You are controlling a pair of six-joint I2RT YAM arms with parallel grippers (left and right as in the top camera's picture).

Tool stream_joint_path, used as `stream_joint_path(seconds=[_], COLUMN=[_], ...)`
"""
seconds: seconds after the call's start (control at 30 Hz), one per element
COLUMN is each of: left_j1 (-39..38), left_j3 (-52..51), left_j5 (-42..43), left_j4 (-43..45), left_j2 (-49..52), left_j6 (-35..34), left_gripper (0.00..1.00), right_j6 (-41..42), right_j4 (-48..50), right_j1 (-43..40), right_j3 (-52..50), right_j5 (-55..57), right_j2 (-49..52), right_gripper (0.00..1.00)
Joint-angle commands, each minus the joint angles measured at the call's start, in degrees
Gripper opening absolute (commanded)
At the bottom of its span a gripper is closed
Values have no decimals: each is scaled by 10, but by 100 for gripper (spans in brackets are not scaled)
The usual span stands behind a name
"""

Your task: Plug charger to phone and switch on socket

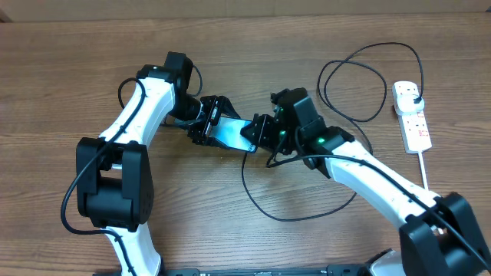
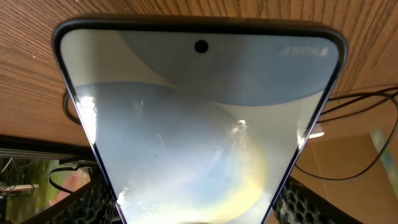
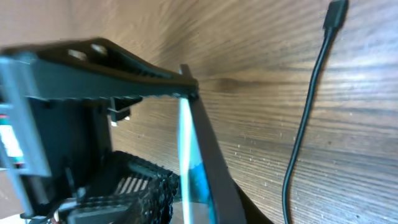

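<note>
1. The phone point(image 1: 230, 132) is off the counter point(image 1: 69, 46) and tilted. The left hand point(image 1: 212, 123) is closed on one end of it. The left wrist view shows the screen running out from between the pads point(image 2: 93, 208).
2. The right hand point(image 1: 257, 136) is at the phone's other end. Its fingers stand apart and one fingertip point(image 3: 174, 90) touches the phone's edge, but I cannot tell whether they clamp it. It carries no cable.
3. The charger point(image 3: 305, 106) lies loose on the counter near the phone, with its connector point(image 3: 336, 12) free. The socket point(image 1: 413, 115) sits well apart from the phone, on the right arm's side. A plug point(image 1: 414, 96) seems to be seated in it.
4. The step in hand looks like posing the phone for plugging. Nothing is joined to it yet, so the task is at an early stage.
5. Next, the right hand likely has to close on the phone while the left hand lets go and regrips it, then leave the phone and take the connector close behind its tip. It then has to line the tip up with the port on the phone's end while the left hand holds steady. A thin tip and a small port leave little room for tilt.
6. The socket's switch comes after that. Its state is too small to read.
</note>
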Motion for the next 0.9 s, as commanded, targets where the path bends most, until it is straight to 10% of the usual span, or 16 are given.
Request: stream_joint_path(seconds=[0.0,0.53,0.87], left_j1=[-4,-4,-4], left_j3=[16,16,16], left_j5=[26,26,21], left_j4=[-3,-2,1], left_j2=[2,2,2], left_j6=[-1,-1,-1], left_gripper=[64,67,100], right_j6=[16,18,30], right_j4=[5,38,53], right_j1=[10,12,-3], right_j3=[17,17,17], right_j5=[0,-1,-9], right_j2=[17,17,15], right_gripper=[24,8,4])
